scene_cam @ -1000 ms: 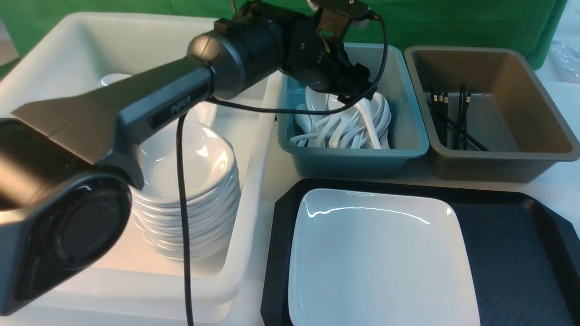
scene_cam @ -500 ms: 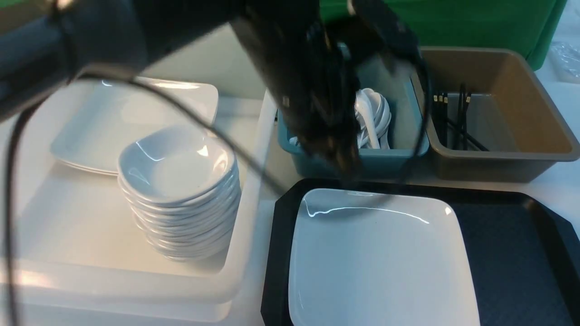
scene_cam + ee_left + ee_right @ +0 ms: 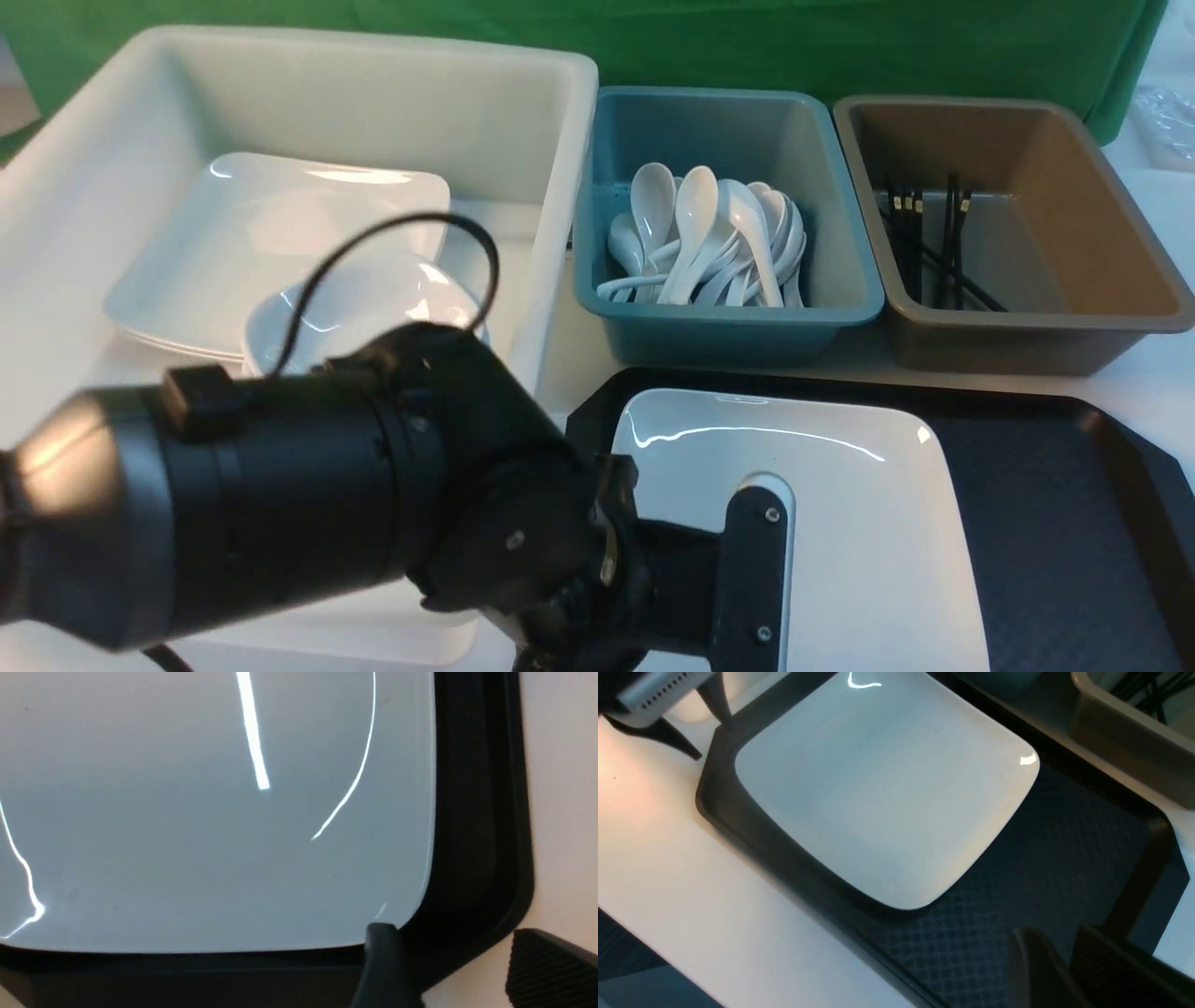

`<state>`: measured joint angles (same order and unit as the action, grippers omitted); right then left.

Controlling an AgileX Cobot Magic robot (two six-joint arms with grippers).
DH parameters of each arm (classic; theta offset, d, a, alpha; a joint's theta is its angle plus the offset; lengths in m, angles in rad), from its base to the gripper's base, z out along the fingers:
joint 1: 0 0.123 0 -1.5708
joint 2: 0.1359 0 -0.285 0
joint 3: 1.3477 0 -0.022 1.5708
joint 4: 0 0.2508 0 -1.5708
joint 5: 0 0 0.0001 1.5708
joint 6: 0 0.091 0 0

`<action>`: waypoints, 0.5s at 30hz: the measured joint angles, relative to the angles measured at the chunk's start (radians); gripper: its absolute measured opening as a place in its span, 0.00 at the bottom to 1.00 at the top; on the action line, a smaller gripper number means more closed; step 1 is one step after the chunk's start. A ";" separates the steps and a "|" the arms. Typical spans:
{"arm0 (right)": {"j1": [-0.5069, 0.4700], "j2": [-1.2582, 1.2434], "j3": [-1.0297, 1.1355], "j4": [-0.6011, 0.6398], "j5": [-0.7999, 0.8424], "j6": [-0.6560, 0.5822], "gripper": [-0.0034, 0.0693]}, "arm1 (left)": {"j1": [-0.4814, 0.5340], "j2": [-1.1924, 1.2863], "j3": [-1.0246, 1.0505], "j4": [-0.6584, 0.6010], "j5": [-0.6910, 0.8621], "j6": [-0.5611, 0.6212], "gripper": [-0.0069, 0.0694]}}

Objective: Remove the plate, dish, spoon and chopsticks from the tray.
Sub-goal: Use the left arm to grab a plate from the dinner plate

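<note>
"What's nearest?"

"The left gripper point(image 3: 455, 961), at the tray's near left corner. Its fingers stand well open with nothing between them, one tip over the tray, the other over the white table point(image 3: 654, 858)."

"Where was it a second ago?"

"Far off, over the spoons. Now the left arm point(image 3: 308, 495) has swung back, low across the plate's left part in the front view."

"And the right gripper point(image 3: 1059, 961)?"

"Over the right part of the tray in its own wrist view. Its fingers are slightly apart, holding nothing I can see."

"Has the plate point(image 3: 878, 523) moved?"

"No, it lies flat on the left part of the tray point(image 3: 1055, 523), just as before. The tray hasn't shifted either."

"The dish?"

"I can't say which one it is, but the small dishes point(image 3: 373, 299) are stacked in the white tub point(image 3: 373, 65) on the left. The arm now hides most of that stack. Beyond them, the large plates point(image 3: 280, 224) are in full view, where the arm covered them earlier."

"Farther back?"

"The spoons point(image 3: 695, 219) lie heaped in the blue bin point(image 3: 728, 327), beyond the tray. The arm was across them; now they're uncovered."

"And the chopsticks point(image 3: 952, 243)?"

"In the brown bin point(image 3: 1027, 345), right of the blue one, unchanged. A green cloth point(image 3: 840, 47) hangs behind it all."
</note>
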<state>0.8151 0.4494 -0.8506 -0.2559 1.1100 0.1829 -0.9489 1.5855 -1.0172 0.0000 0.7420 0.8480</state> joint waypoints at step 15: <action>0.000 0.000 0.000 0.000 0.000 0.009 0.27 | 0.000 0.142 0.015 0.085 -0.118 0.100 0.74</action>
<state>0.8151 0.4494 -0.8506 -0.2559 1.1100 0.1916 -0.9489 1.7272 -1.0023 0.0854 0.6243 0.9479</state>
